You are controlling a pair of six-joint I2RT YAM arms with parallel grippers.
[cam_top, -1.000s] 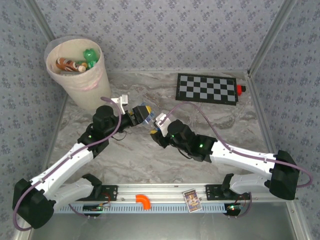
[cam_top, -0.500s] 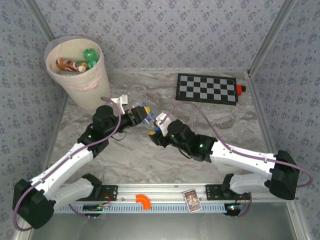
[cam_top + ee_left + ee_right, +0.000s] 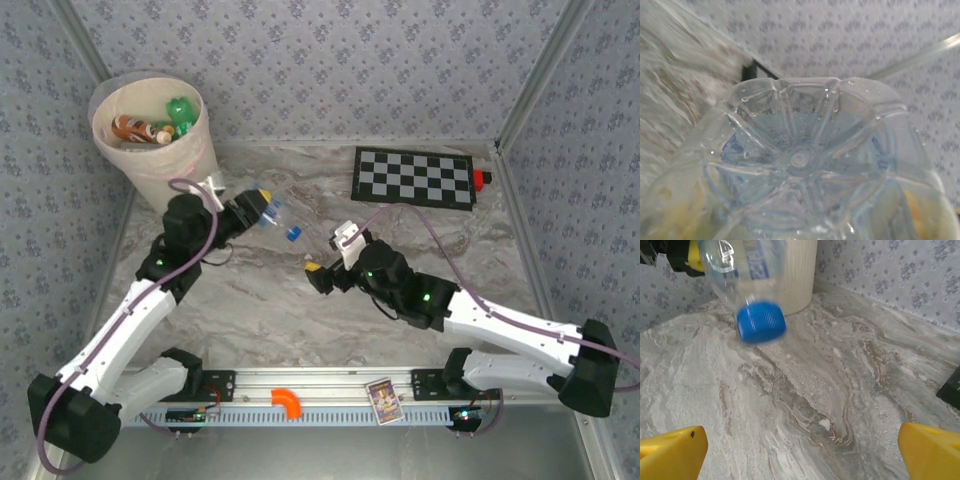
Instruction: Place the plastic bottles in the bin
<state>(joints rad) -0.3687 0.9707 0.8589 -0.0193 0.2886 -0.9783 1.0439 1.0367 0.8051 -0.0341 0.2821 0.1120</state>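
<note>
Top external: clear bottle [image 3: 281, 219] sits clamped in left claw [image 3: 261, 207].

left arm stretches forward, left pincer [image 3: 258, 206] clamped — right arm angles inward, right pincer [image 3: 329, 251] spread wide.

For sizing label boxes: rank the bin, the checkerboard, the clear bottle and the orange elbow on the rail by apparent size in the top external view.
1. bin
2. checkerboard
3. clear bottle, one end partly hidden
4. orange elbow, clearly smallest
</note>
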